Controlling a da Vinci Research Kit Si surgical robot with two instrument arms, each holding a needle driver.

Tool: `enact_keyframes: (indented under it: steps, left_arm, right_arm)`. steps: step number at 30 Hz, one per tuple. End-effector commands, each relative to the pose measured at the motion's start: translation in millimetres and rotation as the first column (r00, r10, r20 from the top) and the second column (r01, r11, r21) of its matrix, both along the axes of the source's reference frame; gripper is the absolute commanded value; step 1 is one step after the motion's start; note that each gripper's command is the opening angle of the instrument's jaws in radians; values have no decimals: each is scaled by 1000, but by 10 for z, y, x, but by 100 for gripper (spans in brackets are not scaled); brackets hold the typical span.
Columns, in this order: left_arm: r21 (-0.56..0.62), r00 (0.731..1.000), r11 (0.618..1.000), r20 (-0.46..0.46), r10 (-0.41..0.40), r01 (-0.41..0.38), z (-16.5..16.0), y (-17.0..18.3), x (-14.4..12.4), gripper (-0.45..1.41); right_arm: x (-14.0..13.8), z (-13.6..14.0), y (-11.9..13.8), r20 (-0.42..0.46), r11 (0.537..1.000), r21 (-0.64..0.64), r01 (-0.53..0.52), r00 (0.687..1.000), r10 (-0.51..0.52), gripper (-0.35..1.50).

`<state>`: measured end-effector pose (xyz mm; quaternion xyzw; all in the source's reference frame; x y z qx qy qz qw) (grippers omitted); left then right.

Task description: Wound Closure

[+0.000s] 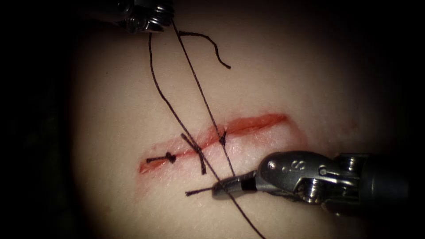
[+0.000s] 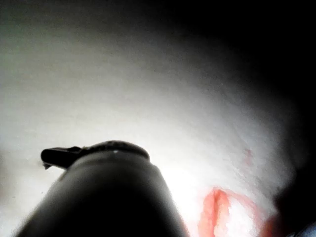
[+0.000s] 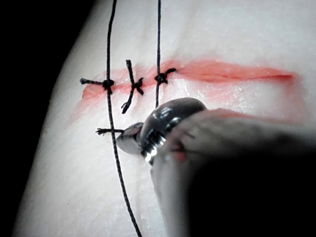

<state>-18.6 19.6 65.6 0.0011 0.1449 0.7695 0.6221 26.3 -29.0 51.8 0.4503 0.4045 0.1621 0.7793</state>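
Note:
The cut [image 1: 248,126] runs slantwise across the pale tissue [image 1: 310,75], with three dark knots on its left half, the rightmost one [image 1: 222,140]. My right tool [image 1: 221,188] lies just below the cut, shut on a short thread end [image 1: 197,191] that sticks out to the left past its tip. The same tool [image 3: 129,140] and thread stub [image 3: 103,131] show in the right wrist view. Two thread strands [image 1: 195,84] rise from the stitches to my left tool's wrist [image 1: 148,15] at the top edge. Its slim tip [image 2: 57,157] looks closed.
A loose thread end [image 1: 217,48] curls over the tissue above the cut. One long strand [image 1: 248,219] runs down past my right tool and off the lower edge. Red fluid stains the cut's edges [image 1: 150,166].

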Motion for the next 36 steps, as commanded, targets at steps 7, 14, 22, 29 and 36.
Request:
enact_keyframes:
  steps: [7,14,22,29,36]
  left_arm:
    - [-16,1000,1000,10,-13,13,2,5,-4,-45]
    - [-16,1000,1000,14,-13,14,2,5,-4,-45]
    - [151,966,983,248,66,-106,-27,-36,-26,-45]
    - [300,898,915,423,124,-268,-113,-95,-62,-45]
    - [393,868,844,470,158,-366,-130,-118,-62,-45]
  right_arm:
    - [7,7,-12,7,999,21,34,999,-34,-35]
    - [4,8,-12,10,999,28,31,999,-31,-35]
    - [3,-39,26,-111,957,-249,-148,986,124,84]
    - [-28,-74,62,-86,888,-297,-352,936,342,120]
    - [-49,-80,97,-23,846,-294,-445,888,459,105]
